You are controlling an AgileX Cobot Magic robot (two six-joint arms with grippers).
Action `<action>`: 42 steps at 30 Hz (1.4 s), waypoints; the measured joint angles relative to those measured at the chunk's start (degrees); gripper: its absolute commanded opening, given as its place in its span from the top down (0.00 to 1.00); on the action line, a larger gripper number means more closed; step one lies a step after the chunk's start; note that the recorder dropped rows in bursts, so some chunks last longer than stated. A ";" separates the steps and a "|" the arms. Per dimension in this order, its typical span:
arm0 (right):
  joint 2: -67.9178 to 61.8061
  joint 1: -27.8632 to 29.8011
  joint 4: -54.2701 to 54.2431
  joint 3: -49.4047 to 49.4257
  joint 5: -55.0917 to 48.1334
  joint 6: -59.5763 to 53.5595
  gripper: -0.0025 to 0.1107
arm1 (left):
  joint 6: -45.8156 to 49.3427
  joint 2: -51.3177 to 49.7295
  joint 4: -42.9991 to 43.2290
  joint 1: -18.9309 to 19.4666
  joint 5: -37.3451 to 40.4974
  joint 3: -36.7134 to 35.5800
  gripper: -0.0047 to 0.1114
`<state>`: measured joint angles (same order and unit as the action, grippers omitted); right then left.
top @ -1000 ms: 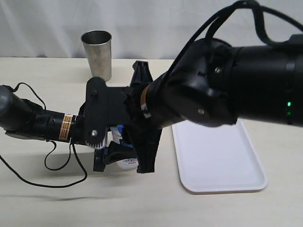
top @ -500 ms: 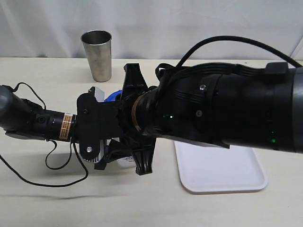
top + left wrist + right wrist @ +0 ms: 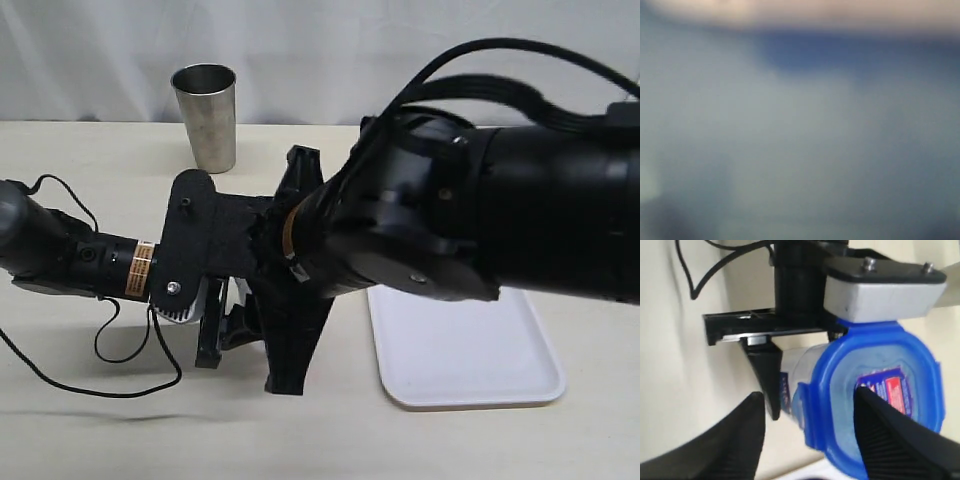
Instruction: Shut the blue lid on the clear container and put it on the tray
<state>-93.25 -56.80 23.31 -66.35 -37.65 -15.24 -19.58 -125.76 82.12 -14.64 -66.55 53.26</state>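
Note:
In the right wrist view the blue lid point(image 3: 840, 405), with its red-and-white sticker, sits on top of the clear container point(image 3: 799, 367). My left gripper point(image 3: 222, 328) is shut on the container's sides; one black finger point(image 3: 765, 385) lies against its wall. My right gripper point(image 3: 809, 392) is open just above the lid, one finger over the sticker and the other out past the lid's rim. In the exterior view my right arm point(image 3: 450, 220) hides the lid and container. The left wrist view is only a grey-blue blur. The white tray point(image 3: 470, 370) lies empty to the right.
A steel cup point(image 3: 205, 115) stands upright at the back left of the table. A black cable point(image 3: 130, 360) loops on the table under the left arm. A white curtain closes off the back.
My right wrist has turned over the container and its fingers have spread wider. The lid, visible in the exterior view half a second ago, is now hidden. The left arm has not moved.

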 measured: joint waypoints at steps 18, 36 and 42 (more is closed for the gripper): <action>3.37 21.25 -49.03 -15.34 -24.27 -16.68 0.52 | 16.58 0.00 5.76 0.00 -2.49 0.00 0.96; -14.66 21.72 -47.21 -28.44 -31.50 -23.06 0.59 | 17.04 0.00 6.12 0.00 -2.49 0.00 0.96; -14.70 21.83 -47.09 -27.16 -31.39 -22.93 0.61 | 16.92 0.00 6.43 0.00 -2.62 0.00 0.96</action>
<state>-107.95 -34.97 -23.78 -93.51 -69.05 -38.17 -2.66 -125.76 88.55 -14.64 -69.16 53.26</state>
